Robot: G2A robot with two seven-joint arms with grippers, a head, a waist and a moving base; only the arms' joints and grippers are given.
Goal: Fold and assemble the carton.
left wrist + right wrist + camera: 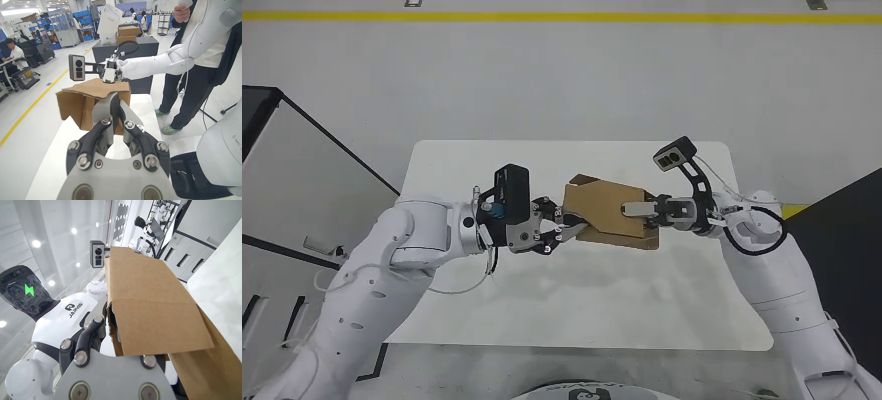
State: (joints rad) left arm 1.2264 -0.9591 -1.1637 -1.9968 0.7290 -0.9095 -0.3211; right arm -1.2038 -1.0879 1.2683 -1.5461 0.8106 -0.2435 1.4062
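Note:
A brown cardboard carton [607, 212], partly unfolded with loose flaps, is held above the middle of the white table [542, 310]. My left gripper [570, 222] is shut on the carton's wall at its left end; in the left wrist view the two fingers [105, 108] pinch a vertical panel of the carton [71, 102]. My right gripper [632, 210] is at the carton's opposite end, clamped on the top panel's edge. In the right wrist view the carton [143, 285] covers one finger; the other finger [102, 313] lies against a torn flap corner.
A black pedestal [128, 47] with cardboard boxes and a white bin stands to the right of the table. A black-framed stand [272, 130] is to the left of the table. Bare tabletop [56, 151] lies under the carton.

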